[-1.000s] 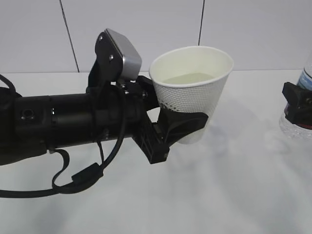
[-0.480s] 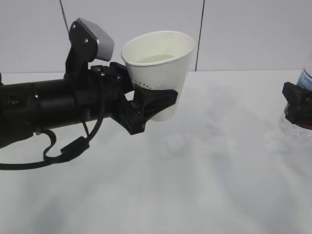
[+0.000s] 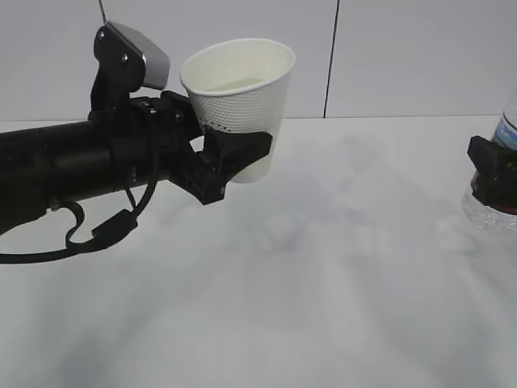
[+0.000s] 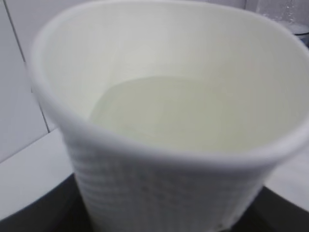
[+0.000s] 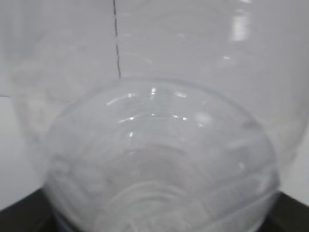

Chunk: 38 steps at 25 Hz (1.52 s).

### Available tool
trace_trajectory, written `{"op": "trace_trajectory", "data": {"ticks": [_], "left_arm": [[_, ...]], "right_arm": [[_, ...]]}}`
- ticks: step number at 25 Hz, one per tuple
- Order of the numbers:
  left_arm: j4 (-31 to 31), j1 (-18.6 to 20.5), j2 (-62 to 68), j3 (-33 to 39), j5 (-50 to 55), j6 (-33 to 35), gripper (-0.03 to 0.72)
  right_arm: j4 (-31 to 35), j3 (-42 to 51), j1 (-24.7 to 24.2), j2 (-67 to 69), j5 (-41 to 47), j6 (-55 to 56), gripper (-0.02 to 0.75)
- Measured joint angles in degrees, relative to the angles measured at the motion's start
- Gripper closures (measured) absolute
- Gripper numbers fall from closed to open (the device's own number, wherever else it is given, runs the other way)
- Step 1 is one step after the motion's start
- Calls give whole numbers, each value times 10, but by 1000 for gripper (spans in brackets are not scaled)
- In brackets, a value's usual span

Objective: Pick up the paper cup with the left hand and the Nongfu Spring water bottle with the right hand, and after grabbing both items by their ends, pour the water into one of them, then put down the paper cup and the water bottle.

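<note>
In the upper left of the frame, the left hand (image 3: pixel 230 158) has its fingers clamped around the lower wall of the paper cup (image 3: pixel 236 101), lifted above the white bench (image 3: pixel 323 267), with water (image 4: pixel 183 113) inside. At the right edge, the right hand (image 3: pixel 494 174) grips the Nongfu Spring water bottle (image 3: pixel 507 129).

the water bottle (image 3: pixel 499 174) was cut off by the right edge of the exterior view, only a sliver showing, its label unreadable. the left claw (image 3: pixel 234 158) hid the paper cup (image 3: pixel 237 101) at its lower wall. both wrist views were blurred.
</note>
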Motion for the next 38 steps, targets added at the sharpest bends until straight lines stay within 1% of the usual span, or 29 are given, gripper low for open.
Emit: {"op": "trace_trajectory", "data": {"ticks": [6,10,18,29,33,38], "left_arm": [[-100,0,0,0,1,91,202],[-153,1,0,0,3,132,202],[-222,1,0,0,7,183,202],[-276,3,0,0,9,221,202],[-278,18,0,0,11,226,202],[-282,48,0,0,29,228,202]], "right_arm": [[0,0,0,0,0,0,218],[0,0,0,0,0,0,218],[0,0,0,0,0,0,218],[0,0,0,0,0,0,218],[0,0,0,0,0,0,218],[0,0,0,0,0,0,218]]}}
